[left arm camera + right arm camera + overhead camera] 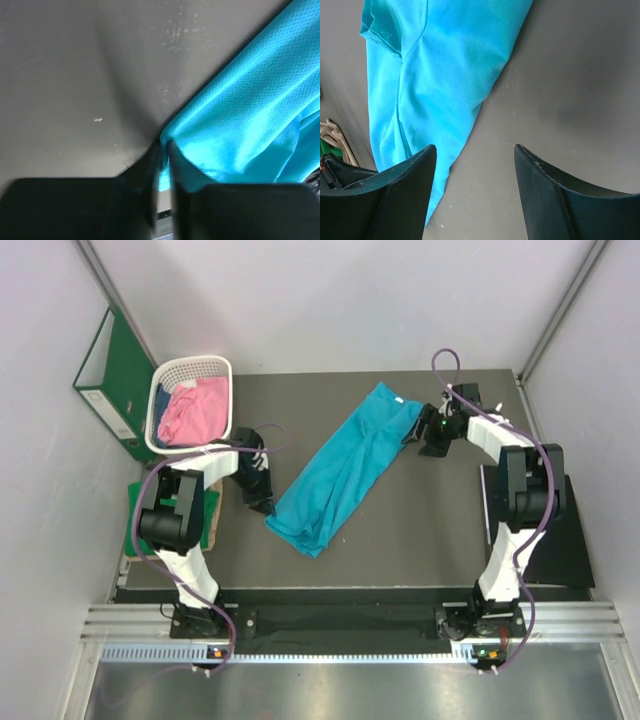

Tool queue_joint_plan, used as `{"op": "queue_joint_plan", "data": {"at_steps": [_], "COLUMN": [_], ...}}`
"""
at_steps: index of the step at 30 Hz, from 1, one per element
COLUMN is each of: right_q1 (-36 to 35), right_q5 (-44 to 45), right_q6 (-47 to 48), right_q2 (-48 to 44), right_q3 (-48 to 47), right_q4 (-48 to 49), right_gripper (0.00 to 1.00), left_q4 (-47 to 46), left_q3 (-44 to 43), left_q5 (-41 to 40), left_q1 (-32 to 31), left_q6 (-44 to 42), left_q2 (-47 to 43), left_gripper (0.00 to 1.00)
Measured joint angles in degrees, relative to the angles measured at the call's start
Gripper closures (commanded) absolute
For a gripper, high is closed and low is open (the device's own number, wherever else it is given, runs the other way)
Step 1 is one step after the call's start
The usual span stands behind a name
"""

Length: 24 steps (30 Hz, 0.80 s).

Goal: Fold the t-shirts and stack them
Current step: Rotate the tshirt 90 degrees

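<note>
Across the middle of the bench (420, 530) the teal shirt (345, 470) lies as a long, rumpled strip, not yet a neat fold. Its long axis runs on a slant, from a low end towards the near-left corner up to a high end towards the far-right corner.

The left gripper (265, 505) sits at the near-left end of that strip. Its wrist view shows the fingers pressed almost together with a corner of the teal cloth pinched between them, right down at the bench top.

The right gripper (432, 440) is at the other end, just beside the far-right tip of the shirt and on its right side. Its fingers are spread wide with nothing between them, and its wrist view shows the teal edge running down past the left finger (400, 200) while bare bench lies under the gap.

So each arm has its own end of the shirt, and the loose end belongs to the right arm: the cloth lies just to that gripper's left. My guess is that it needs to shift that way and close on the tip before the strip can be lifted or doubled over.

A pink shirt (185, 415) waits in the basket (190, 365) at the far-left corner.
</note>
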<state>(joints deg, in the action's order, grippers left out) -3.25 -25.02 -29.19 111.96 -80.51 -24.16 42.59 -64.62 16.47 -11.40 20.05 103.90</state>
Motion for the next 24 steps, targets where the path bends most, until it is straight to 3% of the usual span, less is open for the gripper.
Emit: {"op": "queue_joint_plan", "data": {"at_steps": [1,5,9,12,17,24], "right_q1": [0.0,0.2,0.7,0.8,0.8,0.7], "right_q5": [-0.1,-0.1,0.3,1.8,3.1,1.3], "right_q6": [0.0,0.0,0.2,0.7,1.0,-1.5], "right_q2": [-0.2,-1.2,-1.6,-1.6,-1.1,5.1], "right_q3": [0.3,1.4,1.4,1.4,1.2,-1.1], "right_q4": [0.1,0.2,0.1,0.0,0.4,6.1], "right_gripper": [0.36,0.34,0.11,0.0,0.0,0.01], "left_q4": [-0.3,-0.7,-1.4,-1.5,-0.5,-0.7], "left_q3": [0.2,0.5,2.8,6.1,12.9,15.5], "left_q5": [0.4,2.1,5.0,7.0,9.7,13.5], "left_q1": [0.0,0.0,0.0,-0.2,-2.9,-12.2], "left_q6": [-0.2,-0.3,0.0,0.5,2.3,6.9], "left_q2": [0.2,0.4,-0.6,-2.6,-8.3,-14.0], "left_gripper": [1.0,1.0,1.0,1.0,1.0,1.0]}}
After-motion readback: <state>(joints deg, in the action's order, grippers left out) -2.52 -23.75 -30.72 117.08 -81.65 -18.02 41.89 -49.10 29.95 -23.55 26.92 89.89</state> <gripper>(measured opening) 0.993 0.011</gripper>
